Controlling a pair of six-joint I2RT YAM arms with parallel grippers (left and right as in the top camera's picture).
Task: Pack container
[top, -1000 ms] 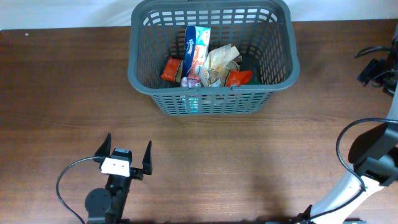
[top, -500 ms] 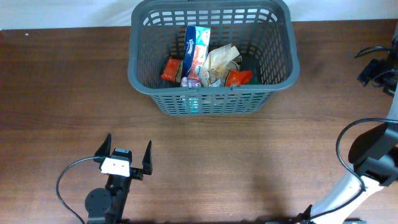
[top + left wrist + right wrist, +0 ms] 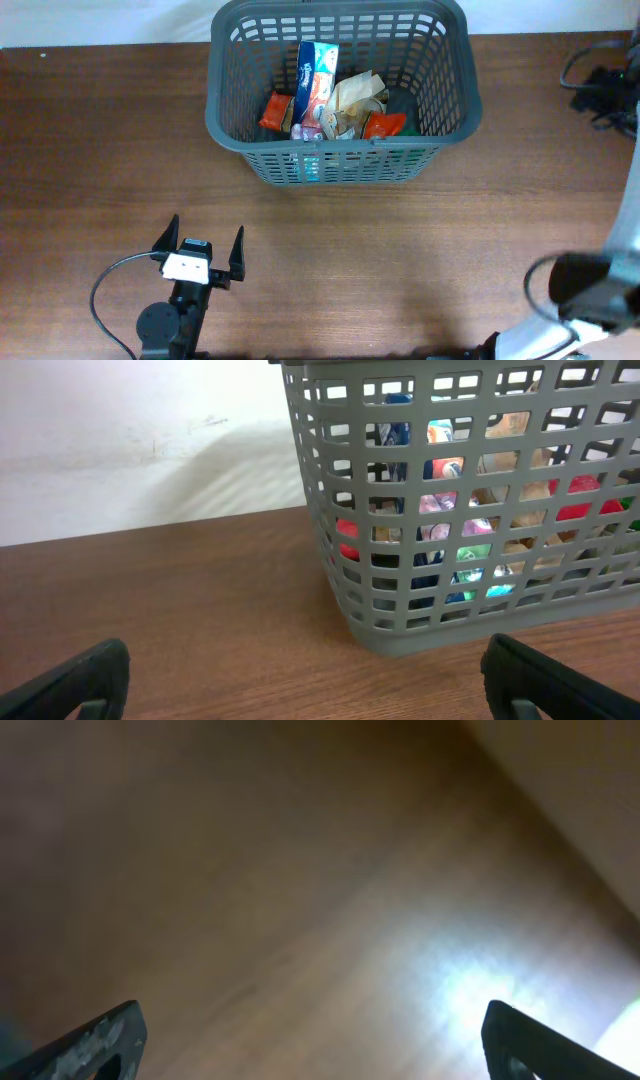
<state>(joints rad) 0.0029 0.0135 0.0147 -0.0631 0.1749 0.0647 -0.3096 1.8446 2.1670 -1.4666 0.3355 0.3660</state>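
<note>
Plainly, the container [image 3: 400, 165] sits well ahead of the left gripper [image 3: 206, 230] and a little to its right, and off to the left of the right gripper [image 3: 320, 1050]. It already holds a heap of packets, among them an upright blue-and-white box [image 3: 318, 75], a beige bag [image 3: 355, 100] and orange packets [image 3: 276, 110]. Both hands are spread wide with nothing between their fingers. The left wrist view shows the slotted wall [image 3: 400, 610] straight ahead of the left gripper's open jaws. The main risk, as I judge it, is the lattice: a spread finger going in low could hook a slot or the thick rim and drag the whole basket across the table [image 3: 100, 150], since nothing pins it down. The tall box leans among looser bags, so a nudge from above might tip it or push a packet over the side. The right wrist view is blurred, so that hand's position over the wood is uncertain; a sweep toward the basket from there could clip its near corner. The cable loop [image 3: 105, 290] behind the left gripper might also snag on a long reach.
</note>
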